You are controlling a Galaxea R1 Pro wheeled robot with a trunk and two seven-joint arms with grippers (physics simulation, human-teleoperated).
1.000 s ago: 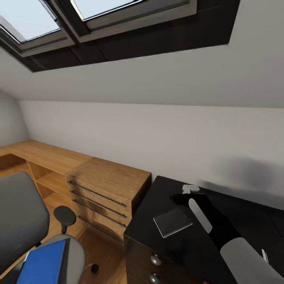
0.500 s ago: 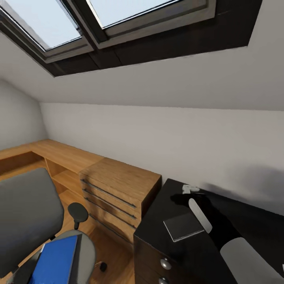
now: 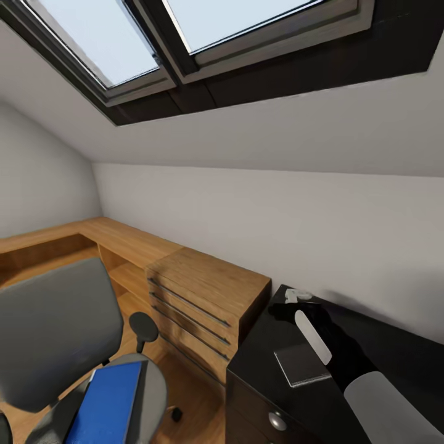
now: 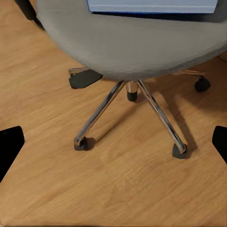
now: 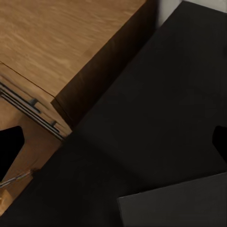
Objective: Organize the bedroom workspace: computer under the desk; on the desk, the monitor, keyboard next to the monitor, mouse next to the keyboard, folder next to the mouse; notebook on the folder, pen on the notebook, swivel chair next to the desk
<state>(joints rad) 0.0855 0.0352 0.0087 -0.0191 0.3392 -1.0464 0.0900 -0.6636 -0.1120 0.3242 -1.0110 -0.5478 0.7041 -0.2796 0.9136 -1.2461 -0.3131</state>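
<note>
Folder point(image 3: 105, 404), blue and lying flat on the chair point(image 3: 55, 333) seat with its long axis running from seat back to front edge, is placed nearest the left jaws, spread above it, while the right jaws are spread over the bench point(image 3: 271, 345).

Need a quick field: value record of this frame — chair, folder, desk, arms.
chair: grey swivel chair on the wooden floor, apart from the desk
folder: blue flat folder lying on the chair seat
desk: black desk with round silver knobs, right of the wooden drawer unit
on desk: dark grey flat notebook near the front edge
right end effector: above the desk's left part; both fingertips at the frame edges in the wrist view, wide apart, nothing between
left end effector: wrist view looks down at the chair base, fingertips wide apart, empty
</note>
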